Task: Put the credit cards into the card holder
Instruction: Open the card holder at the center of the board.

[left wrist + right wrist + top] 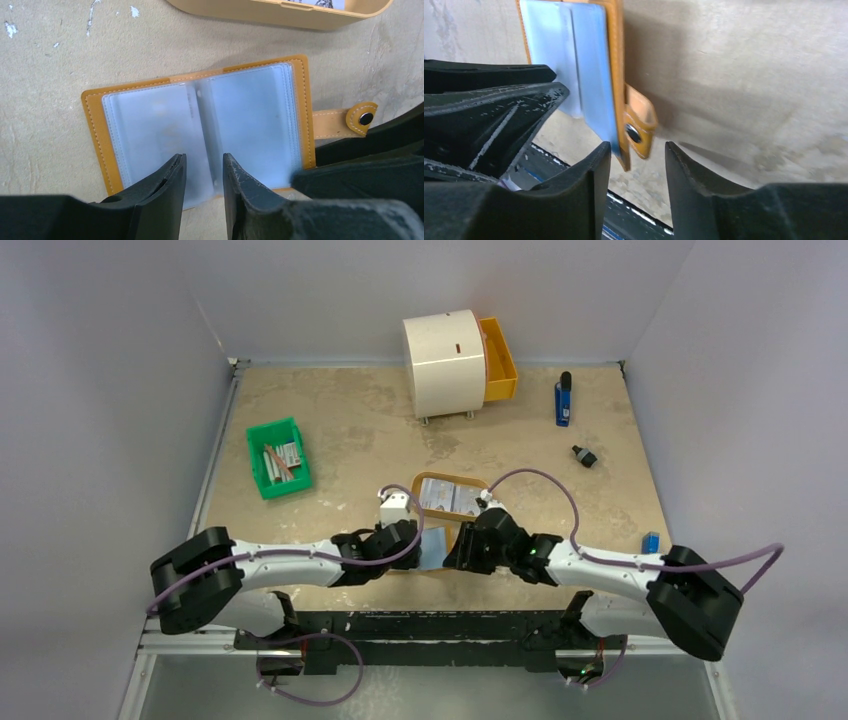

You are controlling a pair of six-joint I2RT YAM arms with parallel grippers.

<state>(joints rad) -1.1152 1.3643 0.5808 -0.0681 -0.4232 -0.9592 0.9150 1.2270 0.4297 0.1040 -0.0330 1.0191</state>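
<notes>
The card holder (pixel 200 125) lies spread open on the table, its clear sleeves up and its snap tab (pixel 362 119) pointing right. My left gripper (pixel 204 160) is mostly closed, with one finger on each side of the middle fold at the holder's near edge. At the tab side my right gripper (pixel 638 147) is open. The holder's edge (pixel 616 75) and the tab reach between its fingertips, untouched. From above, both grippers (pixel 418 540) (pixel 460 548) crowd over the holder (pixel 433 552). The credit cards (pixel 447 500) lie in the tan tray (pixel 447 478) just behind it.
A green bin (pixel 279 457) of sticks stands at the left. The white cabinet (pixel 445 364) with its orange drawer (pixel 499 360) is at the back. A blue tool (pixel 564 400), a small black part (pixel 584 456) and a small blue item (pixel 651 541) lie to the right. The table's near edge is just below the holder.
</notes>
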